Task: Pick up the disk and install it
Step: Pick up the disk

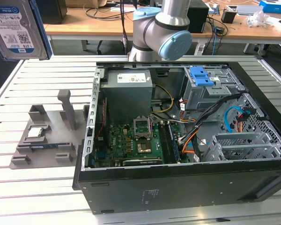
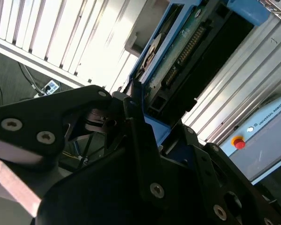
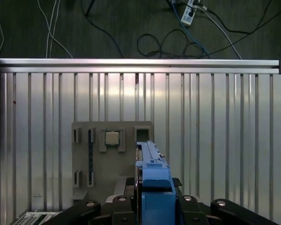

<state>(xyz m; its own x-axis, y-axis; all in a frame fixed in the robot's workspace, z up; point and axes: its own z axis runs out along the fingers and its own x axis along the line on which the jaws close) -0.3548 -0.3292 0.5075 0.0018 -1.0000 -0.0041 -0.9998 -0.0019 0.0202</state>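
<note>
At the exterior view's far left, high over the slatted table (image 1: 37, 197), you've got the disk (image 1: 16, 28) in the air. It's upright, label side w/ barcodes toward the camera, blue bracket along its edge. It touches neither the table nor the fixture below.

The gripper (image 2: 147, 124) is clamped on it. In the second wrist view the black fingers (image 2: 136, 140) pinch the blue bracket at one end of the disk (image 2: 178, 56). Its circuit-board side and connector row show there. In the first wrist view the disk (image 3: 153, 185) sits edge-on btwn the black finger links (image 3: 192, 206), no gap either side, so read it as closed tight on the bracket.

Arm pose: the first wrist view looks straight down on the table (image 3: 215, 140), so the wrist points down w/ the disk hanging vertical under it. Below it is the grey fixture (image 3: 112, 161), w/ the small square chip (image 3: 112, 138) seated there.

In the exterior view the arm (image 1: 161, 28) rises at the far side of the open PC case (image 1: 178, 187), a blue-capped joint facing the camera. The fixture (image 1: 42, 140) lies on the table to the case's left in that view, chip (image 1: 36, 132) in its pocket.

Inside the case:
- Motherboard (image 1: 131, 140) on the floor of the case.
- PSU (image 1: 126, 89) at the far side.
- Grey drive cage w/ a blue plastic piece (image 1: 201, 75) on top, far right.

Cables (image 3: 164, 44) lie on the floor beyond the table edge.
</note>
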